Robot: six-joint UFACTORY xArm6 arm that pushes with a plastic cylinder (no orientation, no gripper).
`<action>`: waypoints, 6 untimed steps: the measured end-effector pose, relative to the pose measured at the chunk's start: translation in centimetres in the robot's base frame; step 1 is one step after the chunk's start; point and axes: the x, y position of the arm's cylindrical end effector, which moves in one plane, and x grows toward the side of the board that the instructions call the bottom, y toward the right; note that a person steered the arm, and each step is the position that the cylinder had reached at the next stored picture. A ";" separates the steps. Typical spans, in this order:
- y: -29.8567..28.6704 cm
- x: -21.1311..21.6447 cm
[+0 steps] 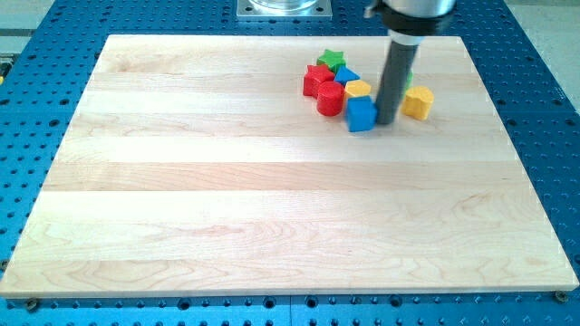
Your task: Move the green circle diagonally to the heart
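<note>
Tip: my tip (386, 121) sits on the board (227, 199), no jaws to read.
Blue block (362, 114): touching, tip's left.
Yellow block (418, 103): near, tip's right.
Green circle (410, 81): mostly hidden behind the rod.
Heart: cannot tell which block.

- Rod (396, 77): upper end joined to a white and grey mount; the arm above is cut off by the view's top edge.
- My tip (386, 121): lower end sits just beside the blue block (362, 114); contact or gap cannot be told.
- Green piece (410, 80): only a sliver shows at the rod's right side; shape cannot be made out, rest hidden behind the rod.
- Yellow block (358, 89) near the rod: partly covered by the blue block in front; shape unclear.
- Second blue block (345, 75): lower part hidden among its neighbours; top is triangular.
- Green star (332, 60): lower points hidden by the red blocks (323, 87).
- Metal plate (285, 8): cut off by the view's top.
- Tabletop (272, 217): bottom corners clipped by the view's edge.
</note>
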 end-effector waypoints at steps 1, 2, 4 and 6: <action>-1.4 -3.2; 2.2 -7.2; 3.0 -13.1; 6.5 -2.3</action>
